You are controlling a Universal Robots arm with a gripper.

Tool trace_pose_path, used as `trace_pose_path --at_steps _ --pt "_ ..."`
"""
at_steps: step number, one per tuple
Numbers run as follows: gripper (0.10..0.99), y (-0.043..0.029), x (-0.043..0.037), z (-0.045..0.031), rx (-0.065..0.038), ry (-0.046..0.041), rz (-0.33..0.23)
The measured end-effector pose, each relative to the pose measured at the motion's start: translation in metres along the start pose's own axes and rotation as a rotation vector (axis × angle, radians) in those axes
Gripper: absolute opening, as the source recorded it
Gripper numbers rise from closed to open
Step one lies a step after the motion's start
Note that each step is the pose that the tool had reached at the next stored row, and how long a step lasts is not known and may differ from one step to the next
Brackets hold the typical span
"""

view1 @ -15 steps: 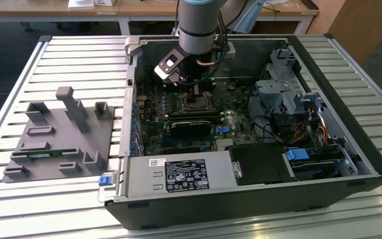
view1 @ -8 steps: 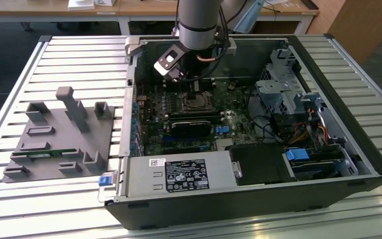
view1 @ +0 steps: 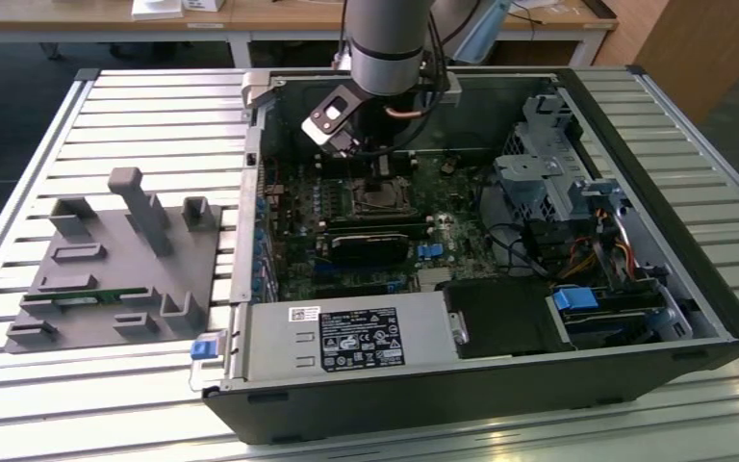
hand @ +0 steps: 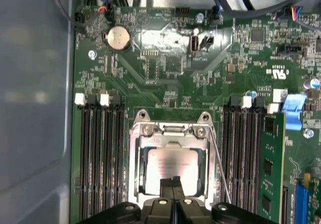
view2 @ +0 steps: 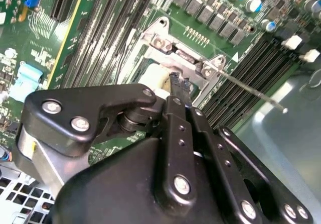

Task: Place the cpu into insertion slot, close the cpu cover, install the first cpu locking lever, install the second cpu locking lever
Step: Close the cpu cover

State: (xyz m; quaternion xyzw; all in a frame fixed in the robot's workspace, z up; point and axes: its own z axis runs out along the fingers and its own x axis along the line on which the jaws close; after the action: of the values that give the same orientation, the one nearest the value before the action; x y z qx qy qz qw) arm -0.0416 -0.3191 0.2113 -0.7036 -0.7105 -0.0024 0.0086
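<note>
Dull silver-grey metal face on cpu (hand: 173, 161), faint sheen. Bright bare metal on cpu cover (hand: 134, 156), smooth, glare-washed. Thin polished wire for locking lever (hand: 218, 158). Matt black links on gripper (view2: 178, 81), shiny screw heads. Glossy green lacquer on motherboard (hand: 165, 78). Black plastic memory slots (hand: 100, 153), white clips. Pale ribbed metal surface (view1: 151, 115). Matt grey plastic fixture (view1: 113, 260).

Seeing the cpu (hand: 173, 170) lying flat, dull silver-grey face up, seated in the insertion slot (view1: 376, 200) just above the middle of the exterior view. Finding the cpu cover (hand: 134, 163), a thin silver frame, lying down flat around it, its square window baring the chip. Noting one thin wire locking lever (hand: 220, 169) slanting away beside the cover's edge.
</note>
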Motion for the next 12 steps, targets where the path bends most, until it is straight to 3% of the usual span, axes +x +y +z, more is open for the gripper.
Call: trace_pose_path --at_steps 12 --pt "0.106 0.014 -0.0002 -0.0001 0.001 0.0002 0.0"
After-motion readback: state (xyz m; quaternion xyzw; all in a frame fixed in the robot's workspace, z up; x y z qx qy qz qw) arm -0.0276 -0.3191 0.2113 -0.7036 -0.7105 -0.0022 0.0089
